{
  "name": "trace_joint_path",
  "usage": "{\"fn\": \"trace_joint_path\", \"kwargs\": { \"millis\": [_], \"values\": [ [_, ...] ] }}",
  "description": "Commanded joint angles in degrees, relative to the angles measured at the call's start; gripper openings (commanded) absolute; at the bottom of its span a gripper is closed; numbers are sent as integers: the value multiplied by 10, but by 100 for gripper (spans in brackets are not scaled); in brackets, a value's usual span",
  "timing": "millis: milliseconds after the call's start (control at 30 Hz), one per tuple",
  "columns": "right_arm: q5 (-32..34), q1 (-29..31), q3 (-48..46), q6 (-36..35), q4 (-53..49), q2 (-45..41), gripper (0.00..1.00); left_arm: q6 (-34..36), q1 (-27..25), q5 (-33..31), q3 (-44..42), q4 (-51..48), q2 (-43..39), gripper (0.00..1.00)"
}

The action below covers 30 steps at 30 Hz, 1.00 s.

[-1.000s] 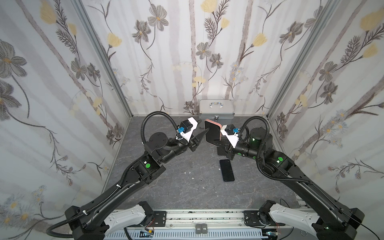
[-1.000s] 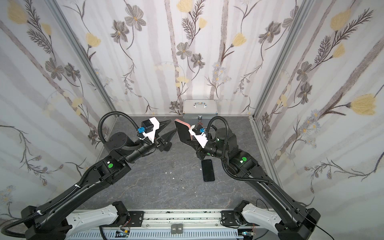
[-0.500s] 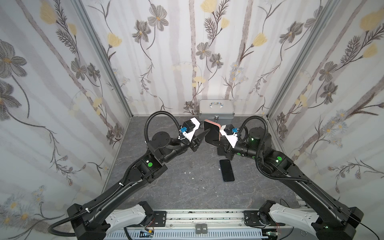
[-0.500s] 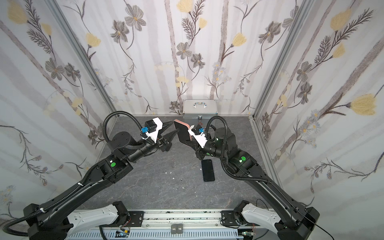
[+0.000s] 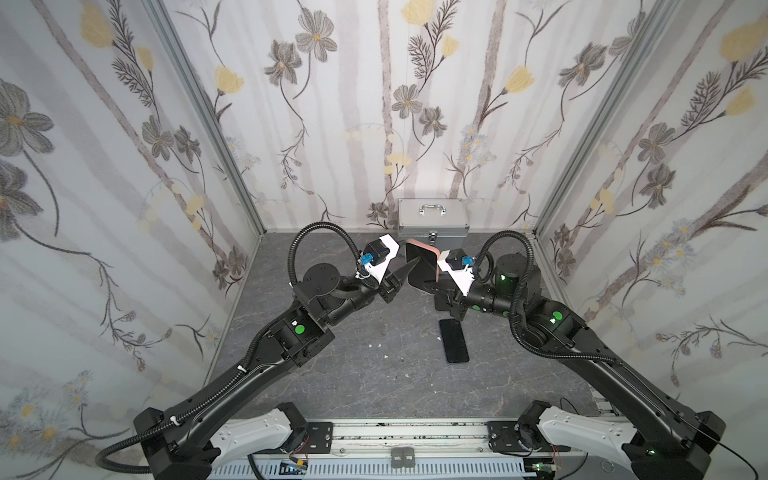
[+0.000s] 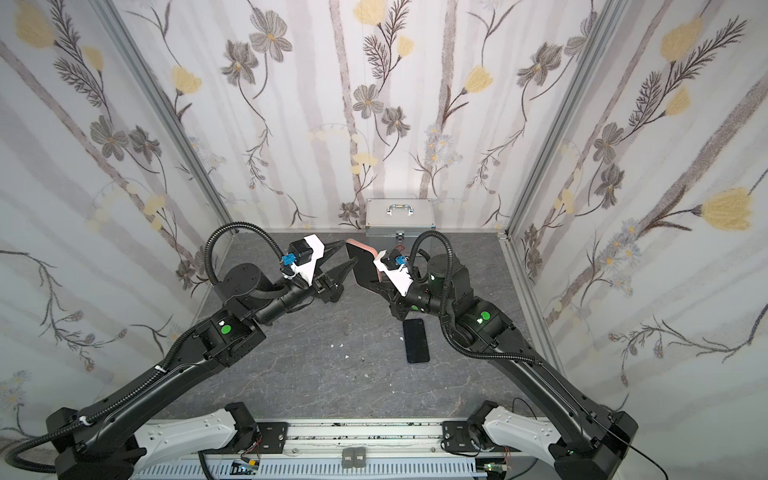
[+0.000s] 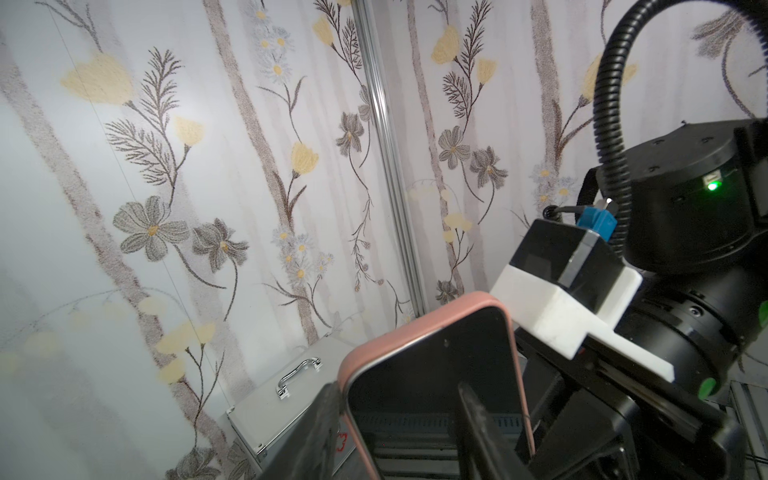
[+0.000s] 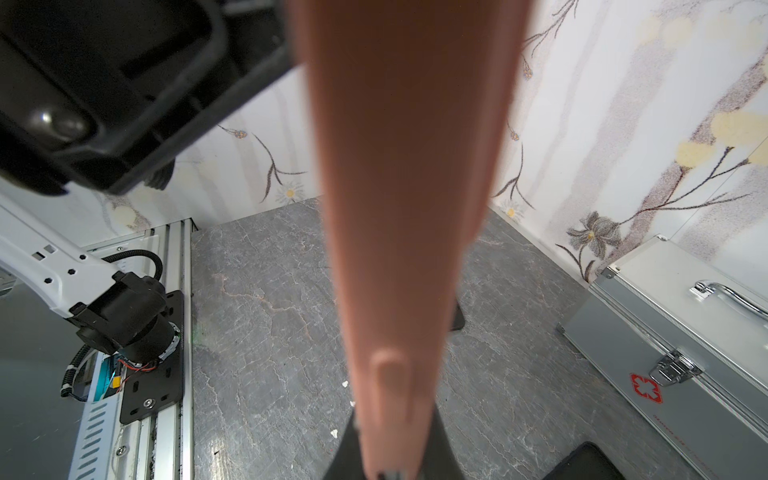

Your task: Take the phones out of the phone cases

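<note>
Bare grey worktop (image 5: 353, 374) is seen across the left half and the front, giving clear passage down to the front rail (image 5: 374, 434). Right of centre, a dark phone (image 5: 454, 340) lies flat. A metal box (image 5: 432, 220) is set at the back, blocking the rear middle. Above the middle, a pink phone case (image 5: 424, 266) is gripped by the right end effector (image 5: 435, 286), and the left end effector (image 6: 348, 254), fingers parted, is held just beside its edge. Three sides are closed by walls (image 5: 124, 166).
</note>
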Motion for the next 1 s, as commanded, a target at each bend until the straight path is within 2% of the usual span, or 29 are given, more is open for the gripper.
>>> {"fn": "trace_joint_path", "kwargs": {
  "millis": [0,400,767,967],
  "values": [
    [-33,7,9,-27,16,5,0,7,0,3,-3,13,-2,46],
    [-33,26,13,-51,6,3,0,6,0,3,-8,13,-3,46],
    [-32,33,15,-51,5,-5,0,-14,-1,49,-14,4,-2,43],
    [16,29,19,-27,12,-3,0,-9,0,16,-25,4,-20,47]
  ]
}}
